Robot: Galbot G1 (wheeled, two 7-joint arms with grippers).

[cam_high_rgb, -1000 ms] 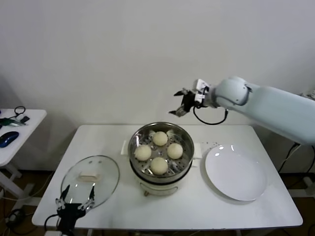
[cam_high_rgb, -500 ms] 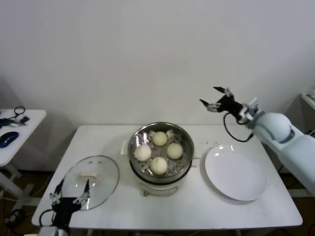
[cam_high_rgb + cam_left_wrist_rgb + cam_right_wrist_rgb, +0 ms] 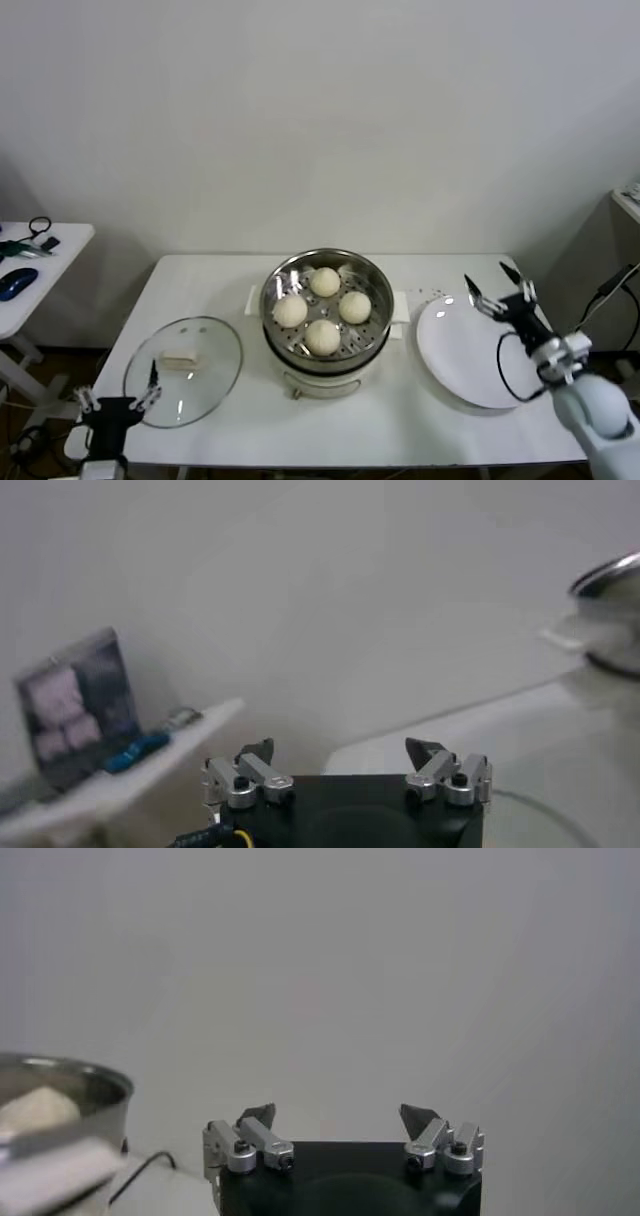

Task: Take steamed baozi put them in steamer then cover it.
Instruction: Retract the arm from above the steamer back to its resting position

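Observation:
The steamer (image 3: 268, 295) stands in the middle of the white table, uncovered, with several cream baozi (image 3: 322, 336) on its perforated tray. Its glass lid (image 3: 183, 370) lies flat on the table to the left. My left gripper (image 3: 117, 392) hangs open and empty at the table's front-left edge, just beside the lid's near rim. My right gripper (image 3: 490, 282) is open and empty, well up over the right side of the white plate (image 3: 470, 370). In the right wrist view, the right gripper (image 3: 340, 1113) points at the bare wall, with the steamer's rim (image 3: 70, 1078) and one baozi (image 3: 35, 1110) off to the side.
A small white side table (image 3: 30, 265) with scissors, pliers and a blue object stands beyond the main table's left end; it also shows in the left wrist view as the side table (image 3: 120, 770). The wall runs close behind the table.
My right arm swung from high behind the steamer out to the right and down over the plate. My left gripper drew back to the left, off the lid's near rim.

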